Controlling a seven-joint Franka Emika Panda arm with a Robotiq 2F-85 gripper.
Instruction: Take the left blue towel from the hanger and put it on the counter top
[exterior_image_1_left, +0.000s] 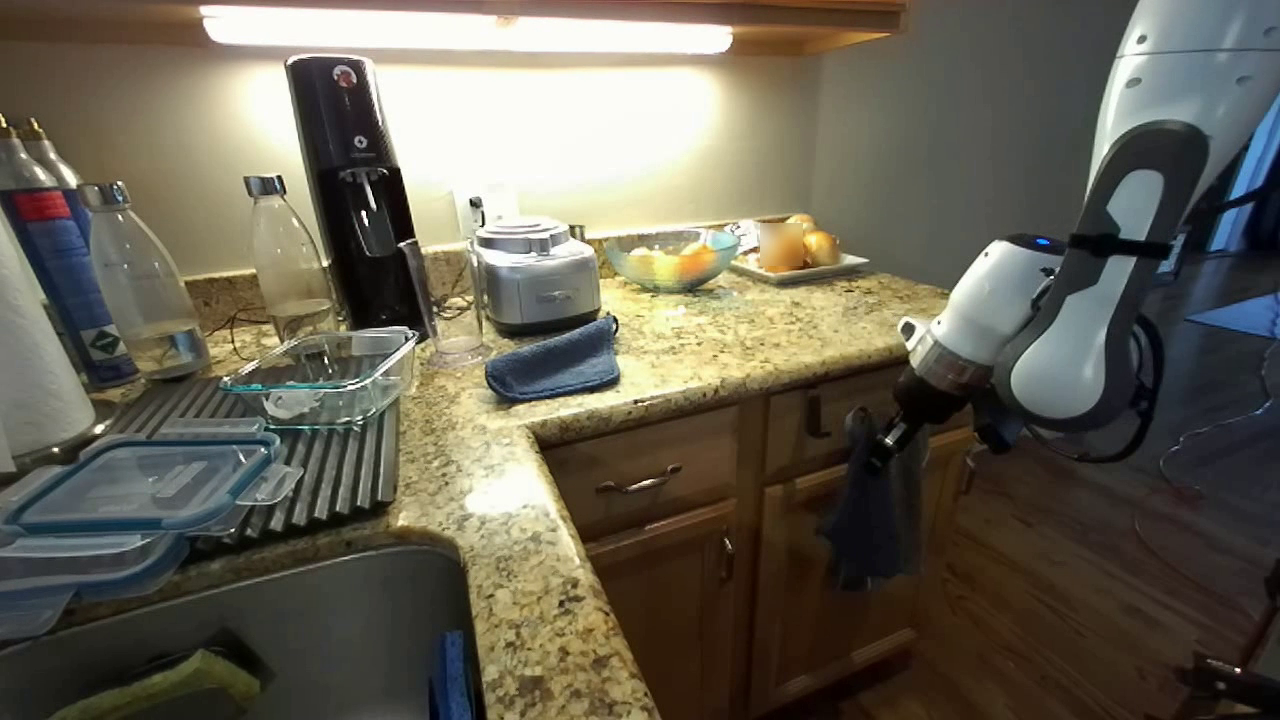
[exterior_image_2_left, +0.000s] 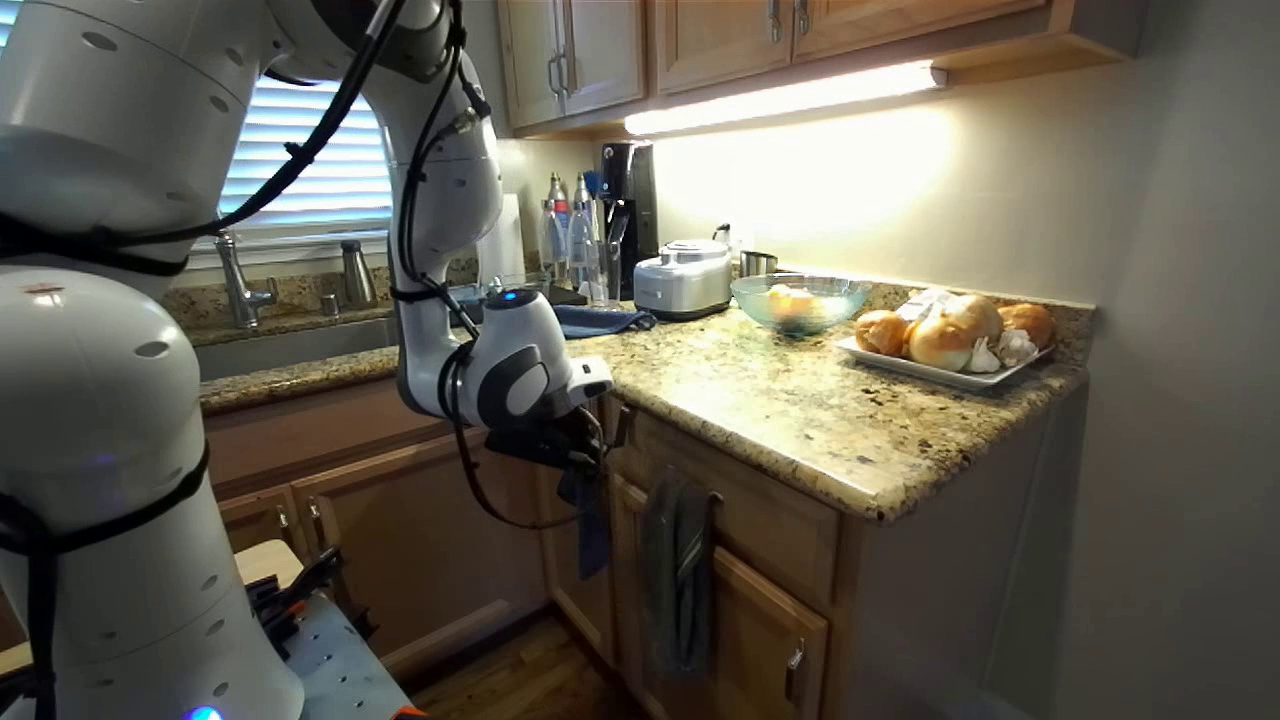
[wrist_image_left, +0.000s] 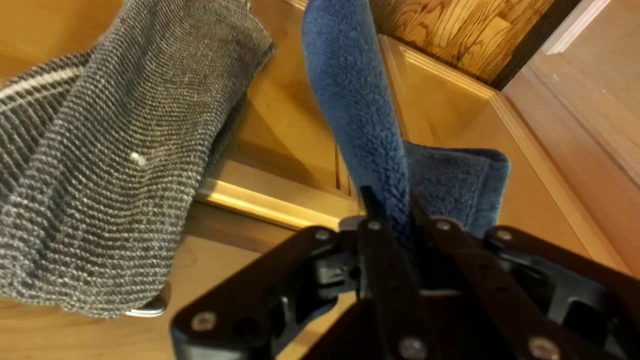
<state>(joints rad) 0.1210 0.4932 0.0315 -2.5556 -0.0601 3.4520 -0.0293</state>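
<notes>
The left blue towel (wrist_image_left: 355, 100) hangs limp and dark slate-blue, pinched between the fingers of my gripper (wrist_image_left: 392, 210) in the wrist view. One narrow fold runs away from the fingertips and another flap spreads beside it. In an exterior view the towel (exterior_image_1_left: 868, 525) hangs below my gripper (exterior_image_1_left: 882, 455) in front of the cabinet doors; it also shows under the gripper in an exterior view (exterior_image_2_left: 592, 525). A gap shows between it and the black hanger (exterior_image_1_left: 815, 415). The granite counter top (exterior_image_1_left: 720, 335) is above the gripper's level. The other hanging towel can be told apart.
A grey striped towel (exterior_image_2_left: 680, 575) hangs from a drawer pull beside the gripper. A folded paler blue cloth (exterior_image_1_left: 555, 360) lies on the counter near a silver toaster (exterior_image_1_left: 540, 280). A glass bowl (exterior_image_1_left: 672, 260) and a plate of onions (exterior_image_2_left: 950, 350) stand behind. The counter edge overhangs the drawers.
</notes>
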